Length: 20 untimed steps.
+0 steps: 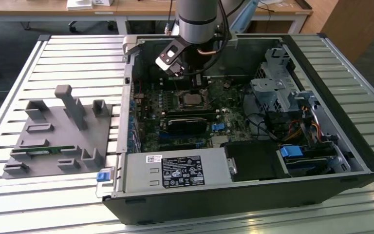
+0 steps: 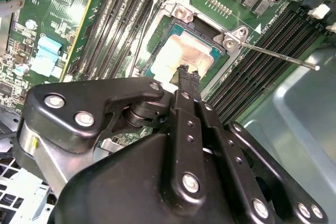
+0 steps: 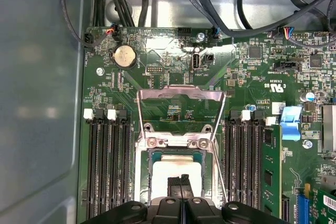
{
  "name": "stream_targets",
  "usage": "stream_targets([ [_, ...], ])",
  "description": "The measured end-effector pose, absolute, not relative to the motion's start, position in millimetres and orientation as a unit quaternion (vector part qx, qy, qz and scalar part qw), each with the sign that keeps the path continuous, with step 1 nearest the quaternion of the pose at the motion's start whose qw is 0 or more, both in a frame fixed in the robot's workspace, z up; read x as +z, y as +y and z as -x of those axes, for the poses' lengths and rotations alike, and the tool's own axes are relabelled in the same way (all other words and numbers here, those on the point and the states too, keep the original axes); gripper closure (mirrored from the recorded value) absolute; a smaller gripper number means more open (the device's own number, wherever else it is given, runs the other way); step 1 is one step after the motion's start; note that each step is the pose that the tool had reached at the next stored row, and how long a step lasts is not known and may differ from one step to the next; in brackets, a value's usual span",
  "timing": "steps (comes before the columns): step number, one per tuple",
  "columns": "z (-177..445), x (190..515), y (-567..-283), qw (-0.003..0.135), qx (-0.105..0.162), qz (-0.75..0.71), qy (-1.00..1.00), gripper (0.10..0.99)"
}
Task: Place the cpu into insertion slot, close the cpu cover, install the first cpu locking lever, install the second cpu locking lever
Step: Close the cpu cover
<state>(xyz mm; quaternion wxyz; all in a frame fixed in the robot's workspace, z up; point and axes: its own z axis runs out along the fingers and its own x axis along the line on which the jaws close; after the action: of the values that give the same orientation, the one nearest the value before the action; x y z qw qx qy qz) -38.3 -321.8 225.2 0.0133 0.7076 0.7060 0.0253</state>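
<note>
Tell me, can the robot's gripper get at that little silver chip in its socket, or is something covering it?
Probably yes. The cpu lies bare in the insertion slot, since the cpu cover is swung back off it. The gripper hangs right over the cpu's face, with nothing between them.

The motherboard is green, speckled with small silver and black parts. It carries long black memory slots tipped with white latches, a silver coin battery and a bright blue clip. The cpu has a pale silvery-beige face, the insertion slot a silvery rim, the cpu cover is a plain silvery frame, and the gripper is glossy black with silver screw heads. In the exterior view the black computer case and a matte grey fixture rest on a pale grey table striped with parallel slats.
</note>
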Motion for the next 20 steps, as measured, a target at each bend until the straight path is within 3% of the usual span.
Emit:
stream_targets([
  [20,38.3,233.2,-321.8,0.013,0.025,-0.708,0.706,0.980],
])
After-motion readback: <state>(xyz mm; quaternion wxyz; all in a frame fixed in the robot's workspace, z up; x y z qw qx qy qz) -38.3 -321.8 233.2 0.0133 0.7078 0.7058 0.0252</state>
